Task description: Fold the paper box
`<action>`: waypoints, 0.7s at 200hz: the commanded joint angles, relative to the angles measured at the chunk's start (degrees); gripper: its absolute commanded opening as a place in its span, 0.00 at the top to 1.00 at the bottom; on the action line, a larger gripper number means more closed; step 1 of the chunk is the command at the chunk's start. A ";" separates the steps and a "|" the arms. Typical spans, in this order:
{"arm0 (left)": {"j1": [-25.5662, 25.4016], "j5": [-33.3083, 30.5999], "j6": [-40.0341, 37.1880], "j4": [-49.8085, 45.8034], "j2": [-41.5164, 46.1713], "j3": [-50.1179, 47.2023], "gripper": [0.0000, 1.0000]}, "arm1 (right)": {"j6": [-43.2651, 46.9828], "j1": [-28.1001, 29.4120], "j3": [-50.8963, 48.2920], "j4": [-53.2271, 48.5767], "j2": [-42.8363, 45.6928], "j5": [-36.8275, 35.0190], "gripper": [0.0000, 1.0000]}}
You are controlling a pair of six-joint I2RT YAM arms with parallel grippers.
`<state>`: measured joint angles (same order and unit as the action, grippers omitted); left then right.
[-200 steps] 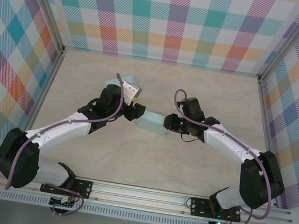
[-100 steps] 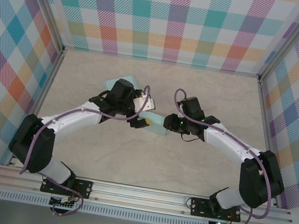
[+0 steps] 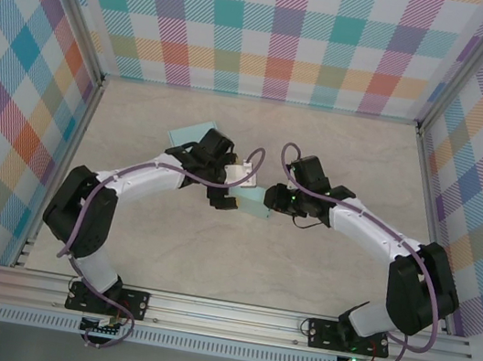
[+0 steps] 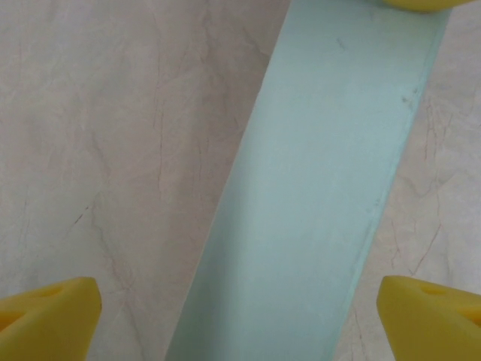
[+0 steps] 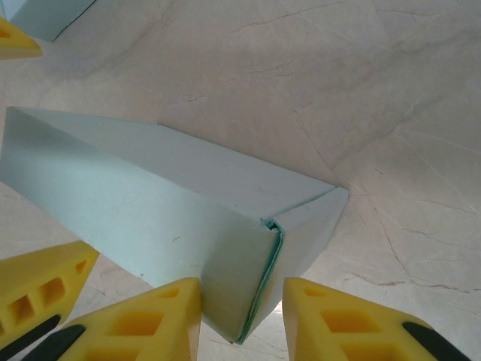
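Observation:
The paper box (image 3: 254,203) is a pale teal carton held above the marble table. In the right wrist view its folded end (image 5: 255,256) sits pinched between the yellow fingers of my right gripper (image 5: 240,323), which is shut on it. My left gripper (image 3: 232,193) hovers over the box's left part. In the left wrist view the box (image 4: 316,203) runs diagonally between the wide-open left gripper (image 4: 240,320), whose fingertips (image 4: 49,316) stand clear of both its sides. A yellow fingertip (image 4: 413,4) of the right gripper shows at the box's far end.
A second pale teal piece (image 3: 192,132) lies on the table behind the left arm, also seen at the top left in the right wrist view (image 5: 45,15). Plaid walls and metal posts (image 3: 88,71) enclose the table on three sides.
The left gripper came down from above the box's left end, opened wide and moved right over the box as the arm swung in. The right gripper has kept its grip.

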<state>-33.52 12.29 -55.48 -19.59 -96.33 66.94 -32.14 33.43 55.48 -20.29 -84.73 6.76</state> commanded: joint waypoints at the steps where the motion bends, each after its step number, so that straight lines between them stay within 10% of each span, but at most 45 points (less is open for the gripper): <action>1: -0.50 -1.40 -1.47 -2.29 -1.29 2.52 0.11 | 1.29 -0.21 0.50 -4.74 -1.50 -0.09 0.66; 39: -0.58 -1.81 -2.12 -3.43 -2.59 4.65 0.46 | 1.38 -0.20 0.35 -5.01 -0.88 0.05 0.66; 102: -1.53 -3.87 -2.76 -5.41 -3.72 6.08 0.49 | 1.64 -0.12 -0.19 -5.59 1.73 -0.91 0.65; 140: -3.49 -10.44 -2.02 -0.84 -4.51 4.67 0.77 | 2.14 -0.21 -0.29 -7.77 5.90 -4.40 0.63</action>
<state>-35.20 7.27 -57.43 -22.28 -99.59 72.10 -31.42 33.30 55.59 -25.41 -83.42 5.39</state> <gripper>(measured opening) 0.323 0.366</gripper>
